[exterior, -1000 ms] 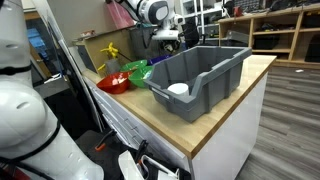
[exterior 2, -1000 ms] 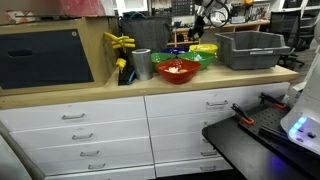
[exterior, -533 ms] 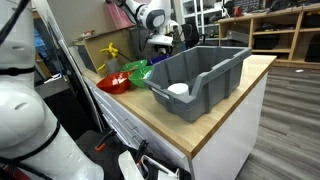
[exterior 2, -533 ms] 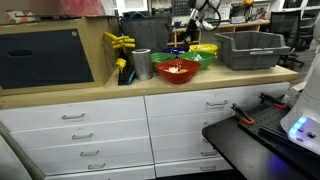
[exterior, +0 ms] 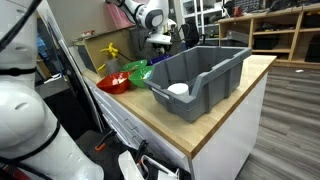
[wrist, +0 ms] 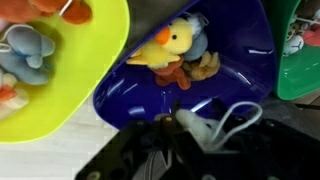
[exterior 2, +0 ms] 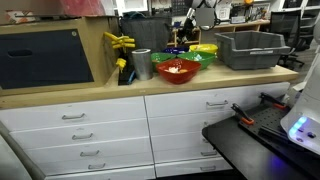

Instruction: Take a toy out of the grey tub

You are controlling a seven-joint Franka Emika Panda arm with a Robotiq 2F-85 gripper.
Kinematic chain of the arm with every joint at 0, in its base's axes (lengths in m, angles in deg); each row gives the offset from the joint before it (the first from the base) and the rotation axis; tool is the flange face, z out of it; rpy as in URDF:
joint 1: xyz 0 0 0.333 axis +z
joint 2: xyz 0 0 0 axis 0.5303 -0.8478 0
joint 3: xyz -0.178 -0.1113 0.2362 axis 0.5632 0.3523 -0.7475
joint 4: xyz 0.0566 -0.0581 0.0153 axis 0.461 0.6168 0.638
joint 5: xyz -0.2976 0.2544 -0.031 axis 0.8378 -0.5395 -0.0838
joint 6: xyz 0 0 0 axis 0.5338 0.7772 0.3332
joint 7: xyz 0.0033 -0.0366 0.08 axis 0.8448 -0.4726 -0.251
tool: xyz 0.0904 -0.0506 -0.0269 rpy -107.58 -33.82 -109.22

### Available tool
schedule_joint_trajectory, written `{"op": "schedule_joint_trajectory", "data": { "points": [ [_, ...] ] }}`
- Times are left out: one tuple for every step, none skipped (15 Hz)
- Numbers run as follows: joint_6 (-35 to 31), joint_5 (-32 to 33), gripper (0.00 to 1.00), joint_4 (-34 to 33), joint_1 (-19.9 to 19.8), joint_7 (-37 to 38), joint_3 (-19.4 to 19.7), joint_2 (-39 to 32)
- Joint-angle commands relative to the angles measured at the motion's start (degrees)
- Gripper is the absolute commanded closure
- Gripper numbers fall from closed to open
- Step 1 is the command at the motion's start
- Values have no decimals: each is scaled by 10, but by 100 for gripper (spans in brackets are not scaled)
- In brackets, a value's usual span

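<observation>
The grey tub [exterior: 205,68] stands on the wooden counter and shows in both exterior views [exterior 2: 250,48]; a white object [exterior: 178,89] lies inside near its dipped end. My gripper [exterior: 165,42] hangs beside the tub, over the bowls [exterior 2: 186,28]. In the wrist view it [wrist: 196,128] is opening around a small white toy [wrist: 205,130] with a looped white tail. It is letting go of the toy just above a blue bowl [wrist: 240,60] that holds a yellow duck toy [wrist: 170,45].
A yellow-green bowl [wrist: 60,90] holds a grey plush toy [wrist: 28,52]. A green bowl [wrist: 300,60] sits on the other side. A red bowl [exterior 2: 178,69], a metal cup [exterior 2: 141,64] and a yellow clamp-like item [exterior 2: 118,42] stand on the counter [exterior: 180,125].
My gripper has moved a little away from the tub and now hangs over the bowls, letting go of the white toy. The tub has not moved.
</observation>
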Motion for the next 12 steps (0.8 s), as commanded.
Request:
{"op": "schedule_joint_trajectory", "data": {
  "points": [
    [-2,6,34,-6,-6,-13,-4,8],
    [-1,7,25,-7,-6,-16,-4,7],
    [-2,9,18,-8,-6,-15,-2,6],
    [-4,11,10,-9,-6,-15,-1,5],
    [-7,14,3,-8,-5,-15,-1,5],
    [-9,18,0,-5,-5,-13,1,7],
    [-9,23,0,-3,-3,-9,3,10],
    [-5,34,0,0,0,4,10,14],
    [0,46,0,2,3,17,16,18],
    [13,60,0,5,7,38,25,24],
    [31,74,0,8,9,60,34,33],
    [48,90,0,10,11,80,43,41]
  ]
}}
